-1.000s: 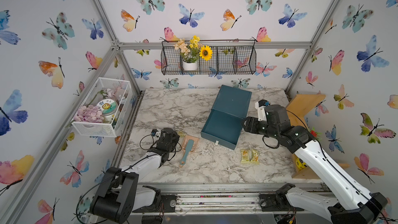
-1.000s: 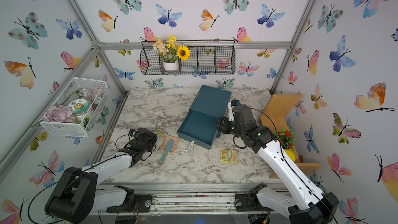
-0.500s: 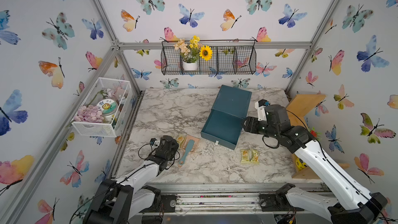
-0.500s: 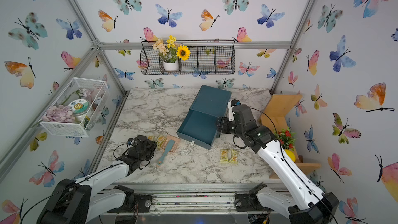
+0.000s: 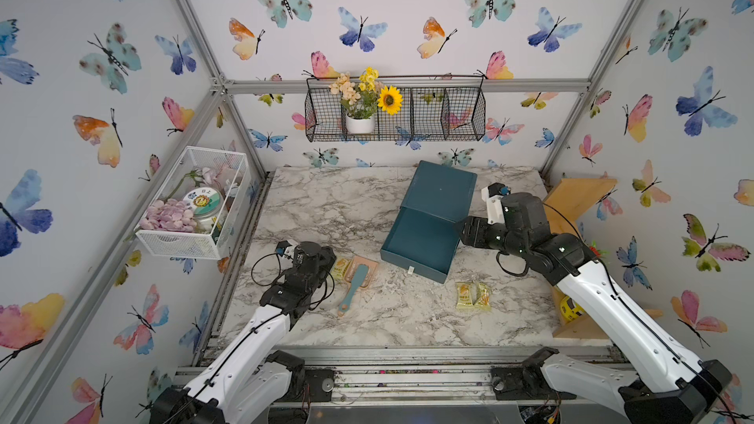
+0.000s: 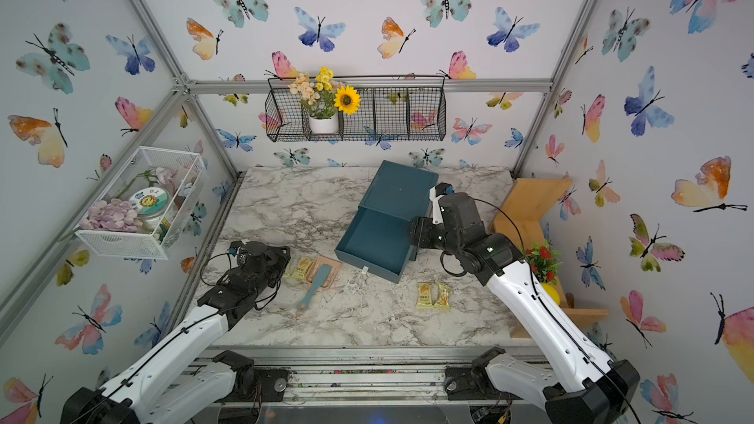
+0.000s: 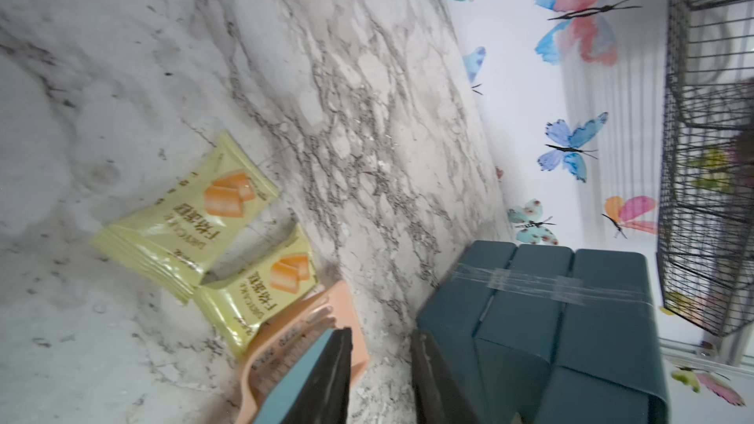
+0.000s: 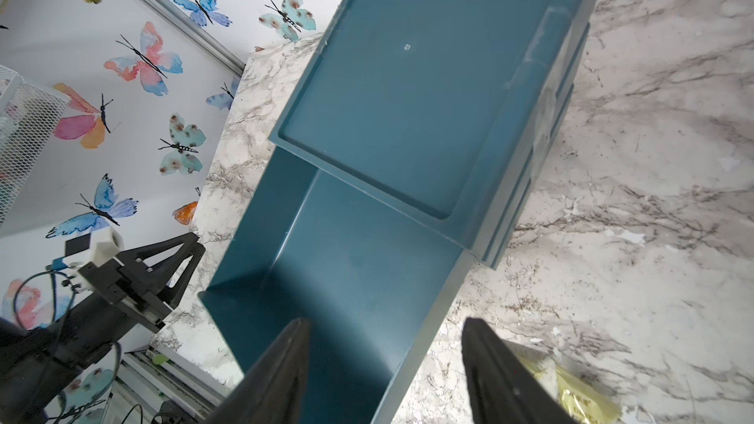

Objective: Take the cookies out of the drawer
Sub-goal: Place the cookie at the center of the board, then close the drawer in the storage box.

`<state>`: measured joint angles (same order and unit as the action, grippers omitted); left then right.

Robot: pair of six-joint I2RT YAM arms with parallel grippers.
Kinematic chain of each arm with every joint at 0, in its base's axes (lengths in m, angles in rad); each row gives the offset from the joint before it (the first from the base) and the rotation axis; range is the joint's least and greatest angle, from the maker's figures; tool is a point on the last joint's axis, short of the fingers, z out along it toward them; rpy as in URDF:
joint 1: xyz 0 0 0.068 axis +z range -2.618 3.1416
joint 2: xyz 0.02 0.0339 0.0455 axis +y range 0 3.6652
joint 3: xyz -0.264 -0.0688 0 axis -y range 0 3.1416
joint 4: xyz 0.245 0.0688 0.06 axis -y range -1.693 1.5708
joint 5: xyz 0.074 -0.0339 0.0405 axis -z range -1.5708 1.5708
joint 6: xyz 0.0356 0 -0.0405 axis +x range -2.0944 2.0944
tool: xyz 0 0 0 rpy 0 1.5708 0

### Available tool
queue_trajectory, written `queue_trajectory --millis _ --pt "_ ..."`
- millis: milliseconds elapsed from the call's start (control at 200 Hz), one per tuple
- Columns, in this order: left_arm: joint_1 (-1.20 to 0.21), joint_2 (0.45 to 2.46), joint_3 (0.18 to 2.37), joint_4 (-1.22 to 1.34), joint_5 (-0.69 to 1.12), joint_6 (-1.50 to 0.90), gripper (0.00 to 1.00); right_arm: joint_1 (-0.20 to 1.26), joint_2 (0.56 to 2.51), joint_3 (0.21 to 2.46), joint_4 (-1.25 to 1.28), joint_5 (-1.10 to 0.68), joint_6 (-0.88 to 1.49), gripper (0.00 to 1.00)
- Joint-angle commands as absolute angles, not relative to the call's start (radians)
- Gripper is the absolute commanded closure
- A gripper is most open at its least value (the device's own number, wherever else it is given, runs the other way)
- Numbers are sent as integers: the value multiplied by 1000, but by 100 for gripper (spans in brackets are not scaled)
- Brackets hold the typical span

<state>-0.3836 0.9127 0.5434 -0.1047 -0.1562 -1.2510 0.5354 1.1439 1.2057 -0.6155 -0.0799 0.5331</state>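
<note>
I have the drawer [image 5: 420, 246] pulled out of its box [image 5: 440, 185], right of centre in both top views, its open end toward the lower edge of the frame. All the cookies I can see are on the table [image 5: 326, 205], outside the drawer. Two cookies [image 5: 473, 296] lie side by side just below and right of the drawer front. Two more sit left of centre in a top view [image 6: 301, 267], beside the dustpan [image 6: 328, 269]. In the left wrist view this pair [image 7: 191, 214] fills the lower left, and the nearer packet touches the dustpan's rim. The brush [image 5: 354, 285] rests in the dustpan with its handle pointing to the lower left.

My left gripper [image 7: 379, 332] hangs low at the bottom centre of its wrist view, fingers slightly parted and holding nothing. My right gripper [image 8: 383, 322] is spread wide and not gripping, with the drawer's side wall between its tips at the drawer's right edge.
</note>
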Motion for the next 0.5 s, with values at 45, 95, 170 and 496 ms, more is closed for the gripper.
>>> queue_trajectory --millis 45,95,170,496 --pt "-552 902 578 -197 -182 -1380 82 531 1190 1287 -623 -49 468 36" --pt "-621 908 577 -183 -203 -1448 85 532 1209 1314 -621 -40 451 36" --pt "-719 914 570 -153 -246 -1551 90 531 1239 1345 -600 -27 429 36" --pt "-911 956 563 23 -265 -1782 100 531 1399 1462 -562 32 408 39"
